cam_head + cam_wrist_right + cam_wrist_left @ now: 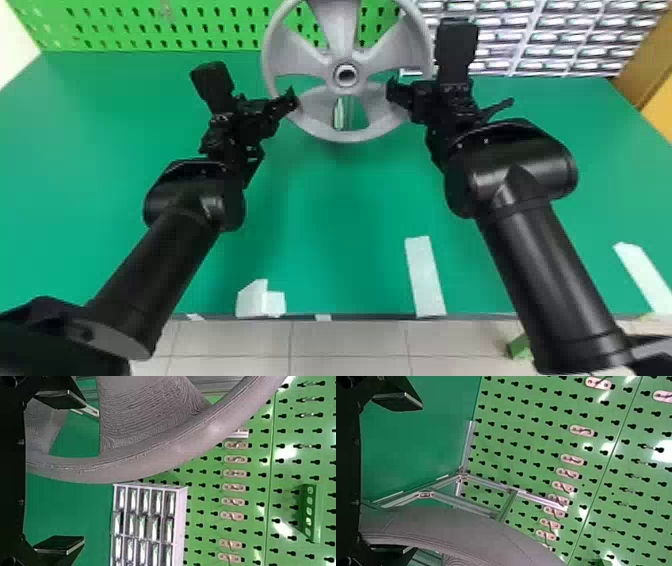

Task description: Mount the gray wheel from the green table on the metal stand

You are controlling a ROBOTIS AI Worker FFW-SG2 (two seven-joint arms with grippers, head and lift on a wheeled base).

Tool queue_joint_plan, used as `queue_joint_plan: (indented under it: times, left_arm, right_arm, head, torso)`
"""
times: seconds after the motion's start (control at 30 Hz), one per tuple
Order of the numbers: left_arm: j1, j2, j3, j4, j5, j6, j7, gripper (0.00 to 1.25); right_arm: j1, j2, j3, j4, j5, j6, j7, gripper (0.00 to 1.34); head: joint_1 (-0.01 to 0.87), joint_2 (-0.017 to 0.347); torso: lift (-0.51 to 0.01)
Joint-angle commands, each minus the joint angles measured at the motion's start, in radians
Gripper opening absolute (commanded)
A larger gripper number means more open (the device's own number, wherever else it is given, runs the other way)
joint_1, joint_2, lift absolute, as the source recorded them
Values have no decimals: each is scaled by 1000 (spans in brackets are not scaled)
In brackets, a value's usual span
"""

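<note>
- Gray wheel (317, 125): at the green table's (320, 210) far side in the head view, hub facing up toward the camera; whether it sits on the metal stand (534, 496) I cannot tell.
- White strips (425, 277) lie along the table's near edge.
- Both arms extend forward and lean inward, one on each side of the wheel.
- Left gripper (250, 122): jaws spread apart at the wheel's left side, beside the rim.
- Right gripper (450, 97): jaws also wide apart, the rim between them, one finger over a spoke opening.
</note>
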Motion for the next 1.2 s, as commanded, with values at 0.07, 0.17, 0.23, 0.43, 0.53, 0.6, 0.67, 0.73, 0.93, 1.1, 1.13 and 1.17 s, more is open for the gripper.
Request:
queue_joint_plan:
  times: [0.07,0.17,0.23,0.43,0.53,0.6,0.67,0.73,0.93,1.1,1.13,1.17]
  left_arm:
    - [0,1,1,-3,-12,0,-11,1184]
    - [3,1,7,-5,-12,0,-11,1212]
    - [4,1,7,-5,-12,0,-11,1212]
    - [12,1,10,-14,-16,0,-13,1212]
    - [24,1,19,-29,-22,0,-11,1212]
    - [29,1,23,-36,-24,0,-11,1212]
    - [34,1,26,-45,-27,3,-11,1212]
    - [37,1,29,-48,-29,6,-11,1212]
    - [46,2,33,-66,-30,12,-11,1212]
    - [63,2,46,-91,-39,20,-11,1212]
    - [67,2,47,-100,-41,25,-11,1212]
    - [72,2,49,-109,-42,28,-11,1212]
  right_arm:
    - [1,0,1,-3,6,0,0,1259]
    - [1,0,2,-3,8,0,0,1295]
    - [1,1,2,-3,9,0,0,1299]
    - [4,1,2,-16,11,0,0,1328]
    - [8,1,1,-25,12,1,0,1328]
    - [10,1,1,-28,9,1,0,1327]
    - [10,1,4,-31,9,0,0,1328]
    - [10,1,5,-31,9,0,0,1327]
    - [13,1,8,-33,9,0,0,1328]
    - [19,1,8,-48,9,3,0,1328]
    - [22,1,8,-54,9,5,0,1328]
    - [25,0,8,-59,6,6,0,1327]
  head:
    - [867,52]
    - [867,52]
    - [867,52]
    - [867,52]
    - [867,52]
    - [867,52]
    - [867,52]
    - [867,52]
    - [867,52]
    - [867,52]
    - [867,52]
    - [867,52]
  torso:
    - [-100]
    - [-100]
    - [-100]
    - [-100]
    - [-100]
    - [-100]
    - [-100]
    - [-100]
    - [-100]
    - [-100]
    - [-100]
    - [-100]
